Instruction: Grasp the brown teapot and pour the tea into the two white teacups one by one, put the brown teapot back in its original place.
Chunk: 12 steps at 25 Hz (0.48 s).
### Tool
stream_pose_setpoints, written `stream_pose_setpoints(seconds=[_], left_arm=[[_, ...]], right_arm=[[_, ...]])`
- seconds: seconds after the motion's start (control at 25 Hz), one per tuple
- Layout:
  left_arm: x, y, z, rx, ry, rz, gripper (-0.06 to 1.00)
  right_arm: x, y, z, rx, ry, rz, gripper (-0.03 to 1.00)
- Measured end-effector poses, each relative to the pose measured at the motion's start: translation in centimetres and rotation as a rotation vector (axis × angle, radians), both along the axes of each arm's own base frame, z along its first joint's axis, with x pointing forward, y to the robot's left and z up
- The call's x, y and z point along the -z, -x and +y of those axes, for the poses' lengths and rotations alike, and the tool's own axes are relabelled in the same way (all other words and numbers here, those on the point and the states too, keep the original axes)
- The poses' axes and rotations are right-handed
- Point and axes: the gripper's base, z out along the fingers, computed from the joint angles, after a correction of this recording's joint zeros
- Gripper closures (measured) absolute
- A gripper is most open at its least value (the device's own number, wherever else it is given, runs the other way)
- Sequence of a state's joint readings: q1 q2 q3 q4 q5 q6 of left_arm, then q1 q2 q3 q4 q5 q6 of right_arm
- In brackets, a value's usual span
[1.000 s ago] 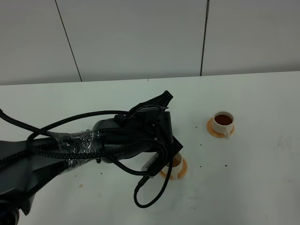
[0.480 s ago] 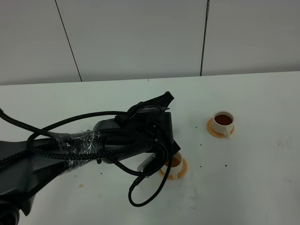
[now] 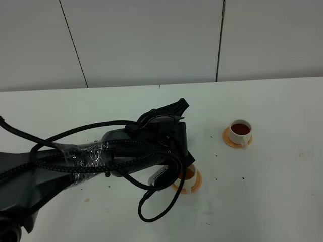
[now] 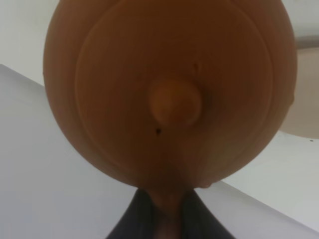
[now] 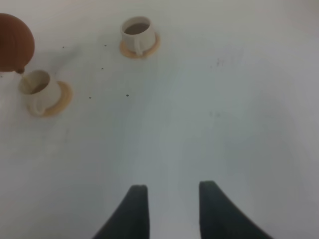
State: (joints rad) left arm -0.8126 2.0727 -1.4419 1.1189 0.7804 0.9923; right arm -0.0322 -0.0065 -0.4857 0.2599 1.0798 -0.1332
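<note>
Fingers [image 4: 172,224] of the left gripper [image 4: 167,219] are clamped on the stubby handle of the brown teapot [image 4: 169,89], visible at the base of the pot in the left wrist view. The pot fills that view, lid and knob facing the camera, which indicates it is tipped well over. Its spout points off to the side, toward the cup, not straight out from the fingers.

In the right wrist view the spout tip of the teapot hangs just above and beside the rim of the near teacup [image 5: 36,88], which stands on its orange saucer [image 5: 57,102]. In the exterior high view the left arm [image 3: 126,151] hides the teapot and part of this cup; its tea, wall and handle show along with the saucer. The far teacup [image 3: 240,132] already holds dark tea and stands well apart, toward the right side.

Judgement: the pour into the near cup is in hand. The coming move depends on keeping the spout over that rim, then rolling the pot upright.

The right gripper [image 5: 169,211] hangs with jaws parted, holding nothing, well away from both cups. The left arm is the nearer one. The cream saucer for the return is not identifiable.
</note>
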Motion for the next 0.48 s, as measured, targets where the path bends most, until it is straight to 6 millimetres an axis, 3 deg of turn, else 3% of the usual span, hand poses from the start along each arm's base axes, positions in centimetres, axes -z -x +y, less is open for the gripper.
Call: stream_pose_setpoints(seconds=[0.48], left_arm=[[-0.07,0.21,-0.44,0.027,-0.006,-0.009,0.77]], right_arm=[[0.00,0.00,0.00,0.000,0.000,0.000,0.72]])
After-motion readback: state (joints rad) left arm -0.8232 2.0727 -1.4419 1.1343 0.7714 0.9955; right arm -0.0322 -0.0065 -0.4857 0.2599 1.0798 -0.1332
